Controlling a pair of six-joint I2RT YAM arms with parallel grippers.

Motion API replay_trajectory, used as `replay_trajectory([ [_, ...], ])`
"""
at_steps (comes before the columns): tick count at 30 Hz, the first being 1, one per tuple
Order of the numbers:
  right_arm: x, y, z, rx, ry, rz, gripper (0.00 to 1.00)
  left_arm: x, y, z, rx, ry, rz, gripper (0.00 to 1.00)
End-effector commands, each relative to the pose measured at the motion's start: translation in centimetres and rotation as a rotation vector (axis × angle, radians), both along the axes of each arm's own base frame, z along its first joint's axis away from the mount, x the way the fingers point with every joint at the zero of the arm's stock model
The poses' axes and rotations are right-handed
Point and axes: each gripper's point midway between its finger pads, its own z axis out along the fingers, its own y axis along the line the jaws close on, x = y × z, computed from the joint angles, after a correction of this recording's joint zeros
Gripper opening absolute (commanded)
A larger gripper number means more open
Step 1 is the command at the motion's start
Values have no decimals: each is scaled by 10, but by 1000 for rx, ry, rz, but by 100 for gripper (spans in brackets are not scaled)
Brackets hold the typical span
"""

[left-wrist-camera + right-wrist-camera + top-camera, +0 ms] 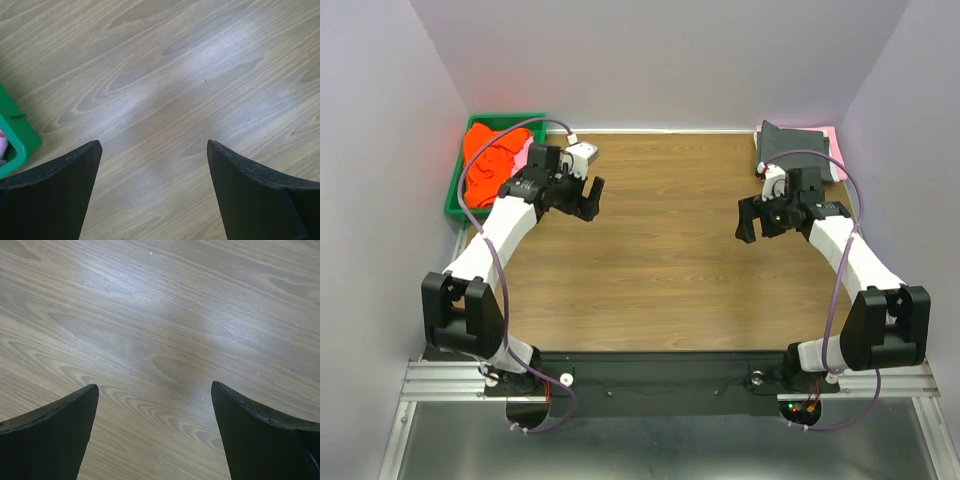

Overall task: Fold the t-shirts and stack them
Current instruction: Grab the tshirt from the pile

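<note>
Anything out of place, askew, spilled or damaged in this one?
Nothing is spilled or damaged. The orange shirt lies crumpled in the green tray at the far left. The grey shirt sits slightly askew on the pink one at the far right corner.

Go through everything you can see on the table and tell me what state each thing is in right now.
orange t-shirt: crumpled, unfolded, in the green tray.
dark grey t-shirt: folded, lying on the pink t-shirt, far right corner.
pink t-shirt: flat beneath it, only edges showing.
left tool: open, empty, over the table.
right tool: open, empty, over the table.
</note>
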Motion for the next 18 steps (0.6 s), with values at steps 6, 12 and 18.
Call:
replay_trajectory([
  [6, 22, -6, 19, -10, -75, -33, 100, 73, 52, 93, -47, -72, 48, 99],
  [12, 29, -8, 13, -19, -56, -41, 100, 144, 171, 114, 2, -140, 298, 96],
  [18, 34, -10, -3, -32, -11, -48, 100, 189, 253, 80, 99, -127, 481, 88],
])
